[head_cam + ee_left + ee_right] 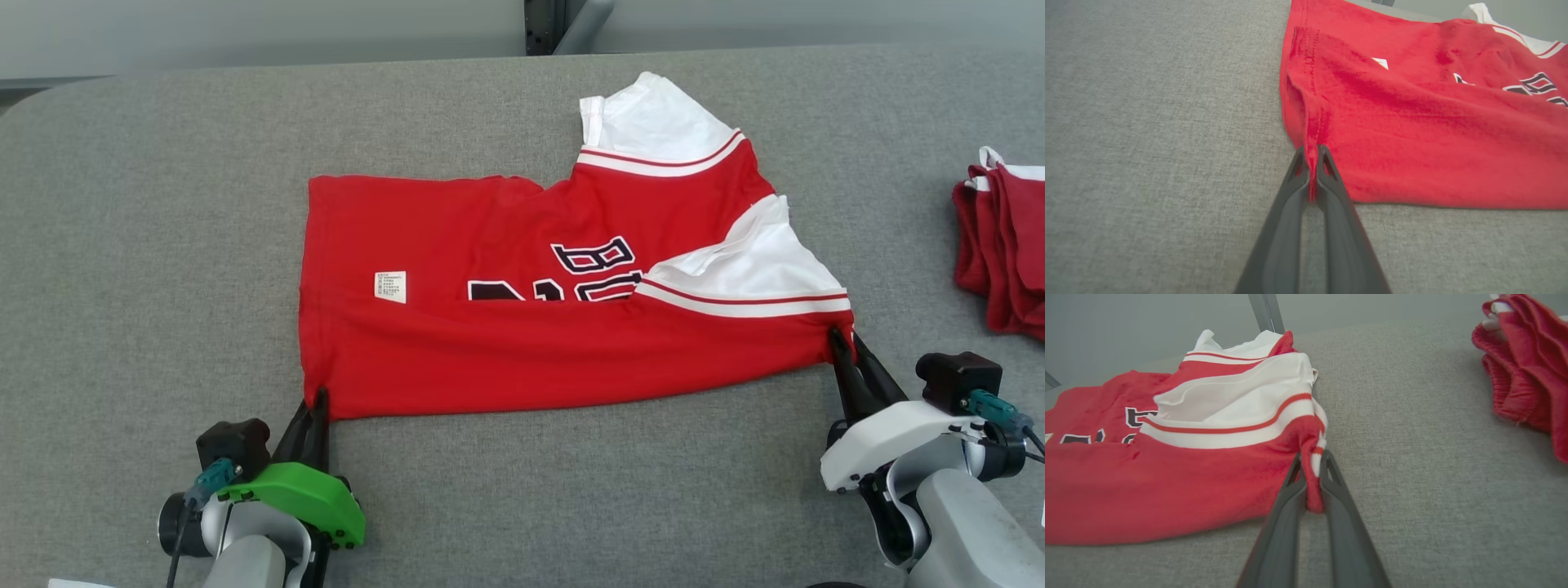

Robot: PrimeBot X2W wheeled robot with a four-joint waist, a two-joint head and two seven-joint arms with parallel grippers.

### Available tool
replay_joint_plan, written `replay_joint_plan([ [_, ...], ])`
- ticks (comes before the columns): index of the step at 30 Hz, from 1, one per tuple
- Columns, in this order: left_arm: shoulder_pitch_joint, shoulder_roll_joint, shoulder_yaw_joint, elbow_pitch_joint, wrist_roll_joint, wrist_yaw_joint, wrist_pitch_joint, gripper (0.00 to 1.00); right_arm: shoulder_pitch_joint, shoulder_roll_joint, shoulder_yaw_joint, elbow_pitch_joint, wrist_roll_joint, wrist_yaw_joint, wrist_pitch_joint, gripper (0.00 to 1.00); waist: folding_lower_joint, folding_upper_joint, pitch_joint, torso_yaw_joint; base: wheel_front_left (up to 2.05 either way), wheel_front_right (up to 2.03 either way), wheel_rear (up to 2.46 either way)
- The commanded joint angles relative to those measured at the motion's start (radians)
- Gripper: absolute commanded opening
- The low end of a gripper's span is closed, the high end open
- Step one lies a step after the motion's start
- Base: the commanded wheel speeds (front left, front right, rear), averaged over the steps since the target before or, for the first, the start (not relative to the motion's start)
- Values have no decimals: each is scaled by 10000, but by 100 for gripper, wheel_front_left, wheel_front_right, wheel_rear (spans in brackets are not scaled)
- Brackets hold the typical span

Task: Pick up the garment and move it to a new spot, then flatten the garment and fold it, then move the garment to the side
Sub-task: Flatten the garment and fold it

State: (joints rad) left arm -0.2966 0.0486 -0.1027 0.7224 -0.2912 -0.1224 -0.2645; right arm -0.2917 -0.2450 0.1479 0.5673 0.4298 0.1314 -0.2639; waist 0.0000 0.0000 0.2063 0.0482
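Red garment [531,343], sleeves [751,261] rightward, lies crosswise, pinched by left claw [317,398] and right claw [841,339].

Grey table [147,245]: open cloth along the left side, the far strip and the near edge. Obstacles: red jersey [490,343] spread low across the middle; red pile [1008,261] at the right edge. Open lane between those two.
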Motion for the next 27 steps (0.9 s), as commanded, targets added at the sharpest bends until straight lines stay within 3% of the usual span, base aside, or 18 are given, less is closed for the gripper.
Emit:
replay_joint_plan([
  [1, 111, 43, 112, -31, 73, -16, 12, 0, 91, 12, -48, 16, 59, -17, 0, 0, 0, 0, -187, -6, 0, 0, 0],
  [16, 1190, 66, 404, 422, 319, -75, 10, 0, 1070, 379, 15, 433, 251, -17, -11, 0, 0, 0, -2002, -94, 0, 0, 0],
  [27, 2318, 227, 535, 632, 212, -67, 9, 0, 2144, 568, 566, 581, 379, -17, -11, 0, 0, 0, -2756, -259, 0, 0, 0],
])
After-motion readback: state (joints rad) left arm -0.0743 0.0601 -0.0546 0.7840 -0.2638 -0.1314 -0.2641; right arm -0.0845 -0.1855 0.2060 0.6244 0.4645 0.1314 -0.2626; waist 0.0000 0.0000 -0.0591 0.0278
